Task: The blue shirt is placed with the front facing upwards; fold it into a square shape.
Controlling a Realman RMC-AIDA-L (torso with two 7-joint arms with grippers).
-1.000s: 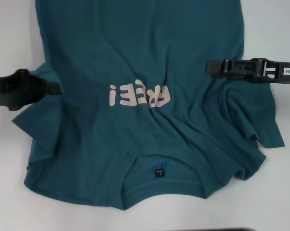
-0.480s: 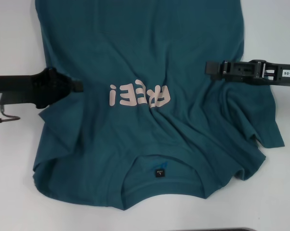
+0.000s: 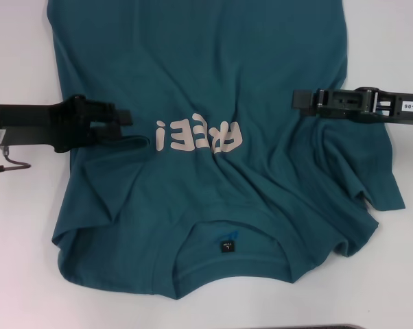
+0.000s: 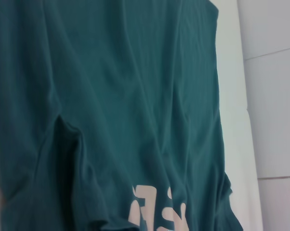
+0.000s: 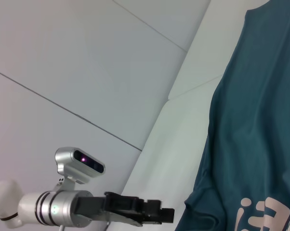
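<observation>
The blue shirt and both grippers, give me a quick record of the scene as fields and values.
garment: blue shirt, front up, lettering on the chest
collar: on the side nearest the robot, neck label showing
lay: wrinkled, left sleeve area folded in over the body
left gripper: over the shirt's left part, beside the lettering
right gripper: over the shirt's right part
surface: white table

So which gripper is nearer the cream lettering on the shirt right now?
Left. The left gripper sits over the blue shirt just beside the lettering, at its robot-left end. The right gripper hovers farther off, beyond the lettering's other end.
</observation>
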